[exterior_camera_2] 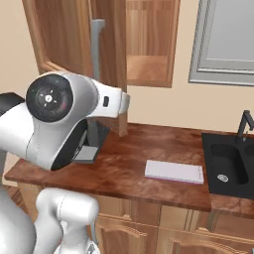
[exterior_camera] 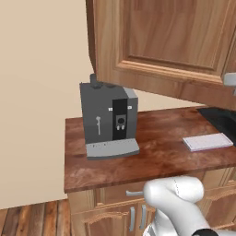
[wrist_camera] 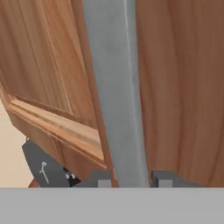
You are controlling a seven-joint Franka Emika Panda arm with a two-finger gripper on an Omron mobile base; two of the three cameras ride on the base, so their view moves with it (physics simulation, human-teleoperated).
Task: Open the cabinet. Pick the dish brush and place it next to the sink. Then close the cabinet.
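Pincer (wrist_camera: 129, 179) grips the cabinet (exterior_camera_2: 74, 39) bar handle (wrist_camera: 116, 87), centre frame; door swung partly open, you haven't fetched the dish brush or closed up

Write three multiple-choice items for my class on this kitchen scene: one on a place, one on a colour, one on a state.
1. Where does the flat white pad lie?
A. in the sink
B. on the countertop between coffee machine and sink
C. inside the cabinet

2. What colour is the sink basin?
A. black
B. white
C. red

3. How is the cabinet door?
A. shut
B. swung open
C. missing

Answers: 1 B, it rests on the wooden countertop to the right of the coffee machine; 2 A, the basin is dark; 3 B, the door stands out from the shelf space, the jaws either side of its grey bar handle.
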